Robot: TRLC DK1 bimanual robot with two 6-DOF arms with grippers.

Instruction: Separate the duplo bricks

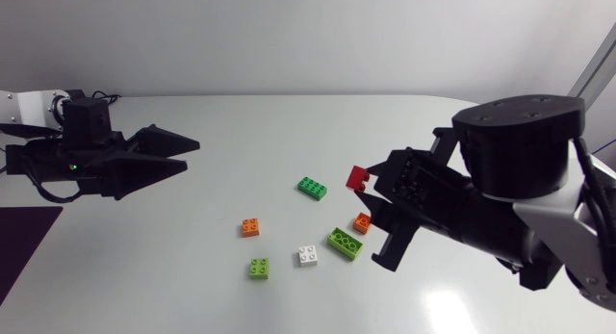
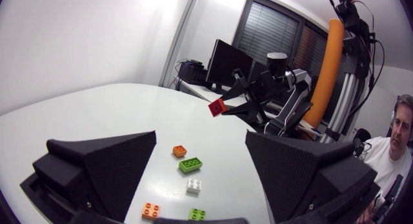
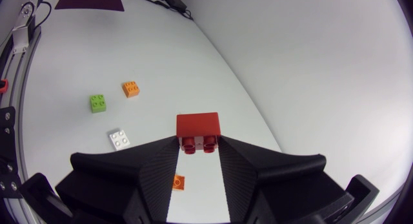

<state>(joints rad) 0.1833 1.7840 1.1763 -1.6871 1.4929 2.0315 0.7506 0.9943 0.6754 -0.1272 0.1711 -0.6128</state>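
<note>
The right gripper (image 3: 199, 145) was closed on one red brick (image 3: 199, 125), both fingers pinching it from two sides at their tips and holding it clear above the table (image 1: 241, 122). Six more bricks lay singly on the white top, none touching another: a dark green brick (image 1: 311, 188), a left orange brick (image 1: 250, 227), a right orange brick (image 1: 362, 221) beneath the right gripper's fingers, a long lime brick (image 1: 345, 243), a small lime brick (image 1: 259, 268) and a white brick (image 1: 308, 255). The right arm came in from the right edge, its wrist angled toward the middle. The left gripper (image 1: 190, 153) hung empty at the left side, fingers spread wide, pointing toward the middle, well apart from the bricks.
</note>
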